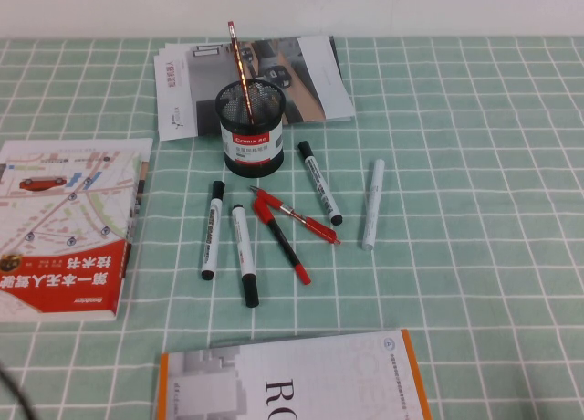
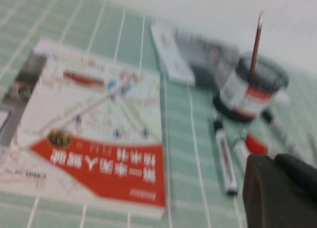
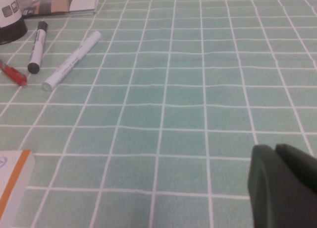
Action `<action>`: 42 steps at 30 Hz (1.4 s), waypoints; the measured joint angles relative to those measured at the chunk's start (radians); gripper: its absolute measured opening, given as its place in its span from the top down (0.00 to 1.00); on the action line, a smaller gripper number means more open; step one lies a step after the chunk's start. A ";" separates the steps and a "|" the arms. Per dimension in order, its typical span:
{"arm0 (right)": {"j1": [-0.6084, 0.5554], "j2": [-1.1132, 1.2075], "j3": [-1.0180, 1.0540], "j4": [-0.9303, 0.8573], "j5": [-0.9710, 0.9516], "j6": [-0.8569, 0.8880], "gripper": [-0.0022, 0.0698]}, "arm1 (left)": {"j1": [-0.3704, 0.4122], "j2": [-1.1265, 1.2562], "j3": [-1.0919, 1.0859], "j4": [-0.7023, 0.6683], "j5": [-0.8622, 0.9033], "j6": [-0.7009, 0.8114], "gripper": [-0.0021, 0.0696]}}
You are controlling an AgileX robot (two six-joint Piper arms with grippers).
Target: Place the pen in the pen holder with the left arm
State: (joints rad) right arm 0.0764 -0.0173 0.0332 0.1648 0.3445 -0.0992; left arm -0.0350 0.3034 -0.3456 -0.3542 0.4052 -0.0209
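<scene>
The pen (image 1: 213, 230), a white marker with dark print, black cap and black end, lies on the green checked cloth in front of and to the left of the pen holder (image 1: 250, 128). The holder is a black mesh cup with a red-banded white label and a red pencil (image 1: 237, 59) standing in it. In the left wrist view the pen (image 2: 225, 161) lies just past my left gripper (image 2: 275, 158), which is shut, empty and above the cloth; the holder (image 2: 250, 89) is farther off. My right gripper (image 3: 275, 147) is shut and empty over bare cloth. Neither gripper shows in the high view.
Two plainer markers (image 1: 244, 256) (image 1: 319, 183), two red pens (image 1: 294, 216) (image 1: 285, 245) and a white pen (image 1: 373, 204) lie near the pen. A red-and-white book (image 1: 64, 228) lies at the left, an orange-edged booklet (image 1: 292, 383) at the front, brochures (image 1: 310, 73) behind the holder.
</scene>
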 joint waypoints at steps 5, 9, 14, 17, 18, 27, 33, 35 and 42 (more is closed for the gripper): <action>0.000 0.000 0.000 0.000 0.000 0.000 1.00 | 0.000 0.264 -0.183 -0.044 0.175 0.173 0.98; 0.000 0.000 0.000 0.000 0.000 0.000 1.00 | 0.000 0.460 -0.311 -0.142 0.242 0.358 0.98; 0.000 0.000 0.000 0.000 0.000 0.000 1.00 | -0.037 0.715 -0.443 -0.210 0.243 0.476 0.98; 0.000 0.000 0.000 0.000 0.000 0.000 1.00 | -0.098 0.851 -0.522 -0.212 0.243 0.483 0.98; 0.000 0.000 0.000 0.000 0.000 0.000 1.00 | -0.119 0.890 -0.552 -0.208 0.243 0.483 0.98; 0.000 0.000 0.000 0.000 0.000 0.000 1.00 | -0.297 1.251 -0.825 -0.119 0.258 0.369 0.98; 0.000 0.000 0.000 0.000 0.000 0.000 1.00 | -0.368 1.448 -1.033 0.137 0.363 0.131 0.98; 0.000 0.000 0.000 0.000 0.000 0.000 1.00 | -0.379 1.503 -1.096 0.182 0.417 0.093 0.97; 0.000 0.000 0.000 0.000 0.000 0.000 1.00 | -0.381 1.648 -1.225 0.234 0.552 0.057 0.72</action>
State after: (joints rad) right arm 0.0764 -0.0173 0.0332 0.1648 0.3445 -0.0992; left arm -0.4164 1.9515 -1.5710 -0.1202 0.9571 0.0360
